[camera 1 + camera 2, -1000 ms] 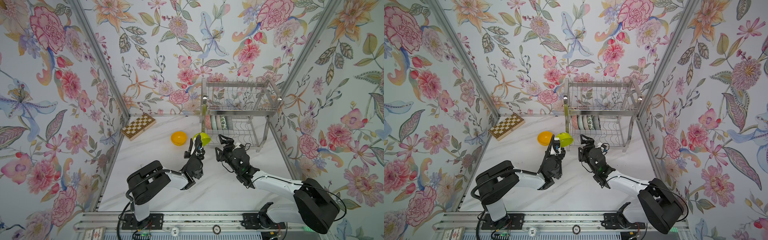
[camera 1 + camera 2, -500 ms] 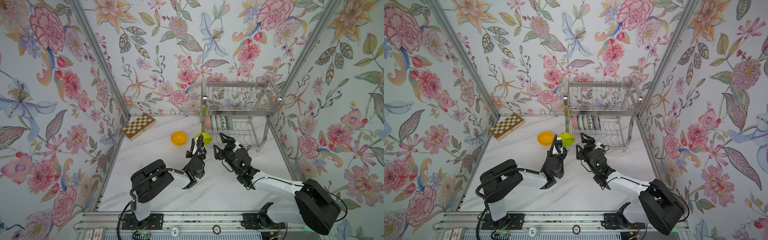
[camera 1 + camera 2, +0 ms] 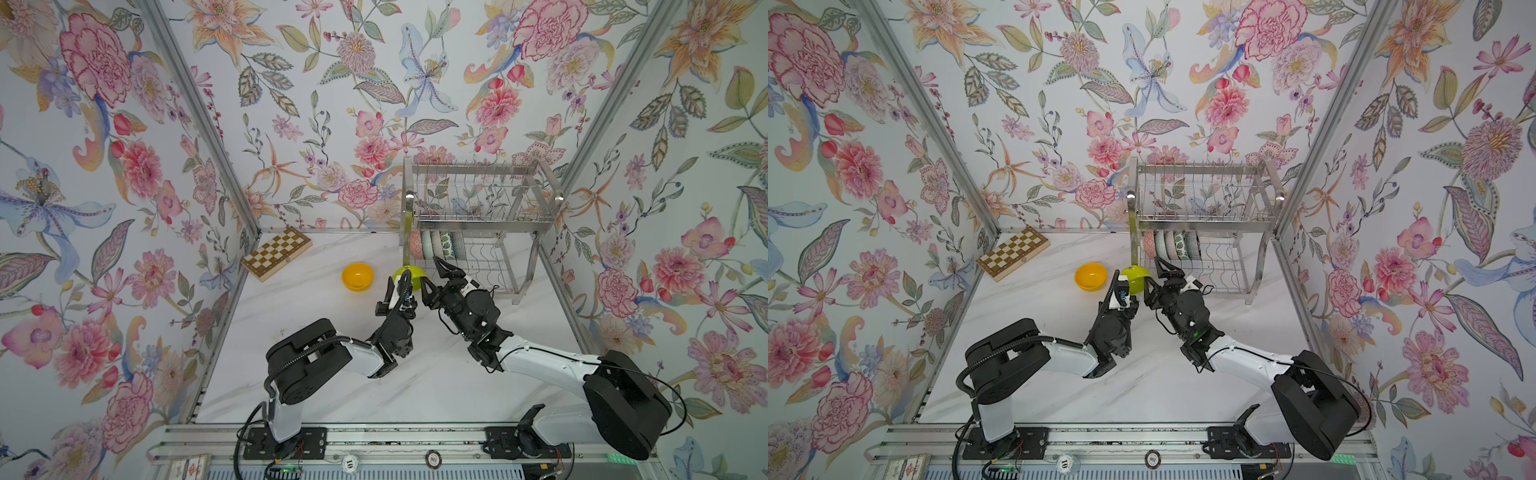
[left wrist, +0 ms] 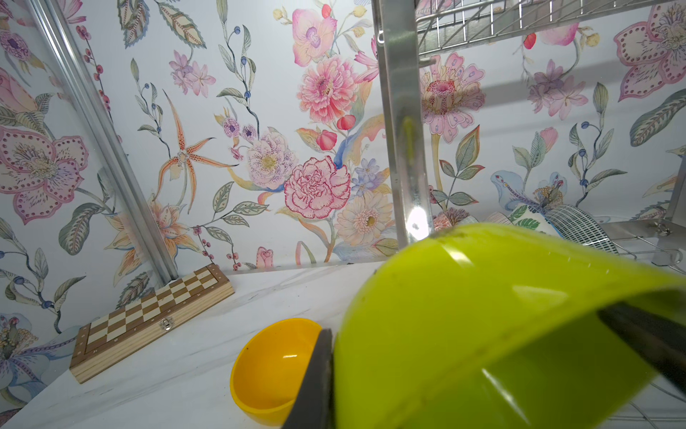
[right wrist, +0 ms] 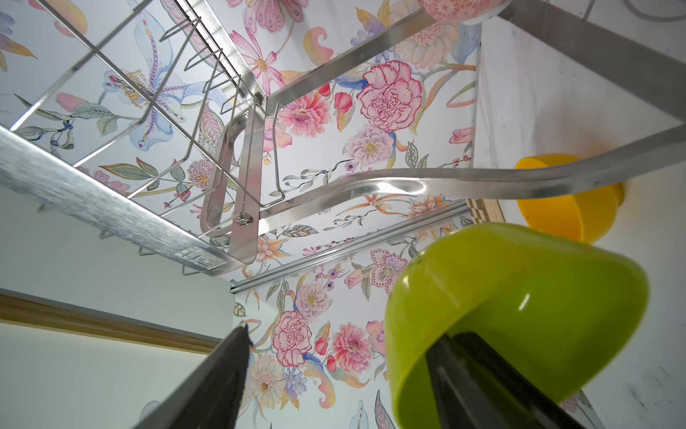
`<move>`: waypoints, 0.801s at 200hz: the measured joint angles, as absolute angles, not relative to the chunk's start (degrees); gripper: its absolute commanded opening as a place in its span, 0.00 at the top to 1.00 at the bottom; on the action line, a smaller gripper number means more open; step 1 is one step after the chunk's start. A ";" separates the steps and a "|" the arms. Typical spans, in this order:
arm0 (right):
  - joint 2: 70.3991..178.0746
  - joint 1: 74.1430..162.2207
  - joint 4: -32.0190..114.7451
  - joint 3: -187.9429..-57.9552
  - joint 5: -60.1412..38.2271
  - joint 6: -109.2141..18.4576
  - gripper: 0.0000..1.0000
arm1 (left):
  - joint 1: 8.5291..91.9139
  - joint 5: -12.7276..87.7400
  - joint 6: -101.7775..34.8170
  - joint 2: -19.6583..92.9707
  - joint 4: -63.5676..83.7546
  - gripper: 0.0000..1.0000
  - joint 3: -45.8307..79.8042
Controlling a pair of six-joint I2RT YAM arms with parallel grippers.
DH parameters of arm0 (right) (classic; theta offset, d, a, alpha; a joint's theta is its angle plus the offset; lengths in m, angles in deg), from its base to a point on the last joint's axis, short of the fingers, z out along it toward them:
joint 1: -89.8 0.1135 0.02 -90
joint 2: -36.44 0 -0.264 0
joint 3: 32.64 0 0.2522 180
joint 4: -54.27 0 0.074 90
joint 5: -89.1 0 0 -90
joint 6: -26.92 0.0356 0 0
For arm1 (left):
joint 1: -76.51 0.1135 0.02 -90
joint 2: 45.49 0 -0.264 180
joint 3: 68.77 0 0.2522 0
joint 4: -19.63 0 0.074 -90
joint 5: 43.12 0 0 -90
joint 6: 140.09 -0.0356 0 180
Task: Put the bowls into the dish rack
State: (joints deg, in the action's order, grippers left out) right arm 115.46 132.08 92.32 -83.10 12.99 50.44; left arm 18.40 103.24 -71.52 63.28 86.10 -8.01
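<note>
- The left pincer is clamped on the wall of the lime green bowl, one finger inside and one outside. It holds the bowl tipped in the air just before the rack's near leg, offered, I would say, to the other arm.
- The right pincer stands part open across that bowl's rim. In its wrist view one finger reaches into the hollow and the other hangs clear outside, so it grips nothing yet.
- The dish rack stands at the back right of the marble table, within that arm's reach.
- A wooden chessboard lies by the left wall, out of the way.
- Five patterned bowls stand on edge at the left end of the lower shelf, kept upright by the wire slots.
- The orange-yellow bowl sits mouth up on the table, left of the lime one, not yet loaded.
</note>
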 measured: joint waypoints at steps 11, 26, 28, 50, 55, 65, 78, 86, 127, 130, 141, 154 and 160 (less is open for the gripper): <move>116.22 132.17 92.74 -83.52 12.99 50.79 0.30 | 18.34 102.82 -71.52 63.28 86.10 1.00 -7.99; 117.19 132.21 93.40 -83.85 13.03 51.33 0.33 | 18.30 102.60 -71.52 63.31 86.14 1.00 -7.99; 117.32 132.21 93.48 -83.85 13.03 51.51 0.34 | 18.30 102.60 -71.52 63.31 86.14 1.00 -7.99; 118.37 132.21 94.05 -84.15 13.07 52.10 0.40 | 18.10 102.58 -71.82 63.85 87.06 1.00 -7.99; 118.61 132.21 94.25 -84.37 13.07 52.38 0.42 | 17.99 102.58 -71.93 63.96 87.10 1.00 -7.99; 119.11 132.21 94.51 -85.01 13.16 52.45 0.48 | 17.86 102.56 -72.22 64.18 87.17 1.00 -7.99; 119.83 132.30 94.86 -85.77 13.18 52.84 0.55 | 17.73 102.56 -72.35 64.36 87.70 1.00 -7.97; 120.31 132.54 94.99 -86.01 13.25 53.21 0.59 | 17.73 102.58 -72.59 64.36 88.04 1.00 -7.97; 121.69 132.69 95.49 -86.16 12.33 54.50 0.83 | 18.03 101.64 -72.94 64.36 89.03 1.00 -8.05; 121.69 132.65 95.52 -86.16 12.20 54.52 0.84 | 18.12 101.49 -72.96 64.36 89.16 1.00 -8.10; 121.84 132.56 95.49 -86.16 11.61 54.87 0.87 | 18.25 101.14 -72.83 64.36 89.71 1.00 -8.19; 122.08 132.54 95.69 -86.16 11.15 54.89 0.90 | 18.34 101.07 -72.81 64.36 90.23 1.00 -8.34; 122.19 132.56 95.69 -86.16 10.93 54.87 0.91 | 18.34 101.12 -72.89 64.36 90.51 1.00 -8.38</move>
State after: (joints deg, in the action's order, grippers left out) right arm 122.19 132.56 95.69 -86.16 10.93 54.87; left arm 18.34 101.12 -72.89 64.36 90.51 -8.38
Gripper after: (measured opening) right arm 0.107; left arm 0.102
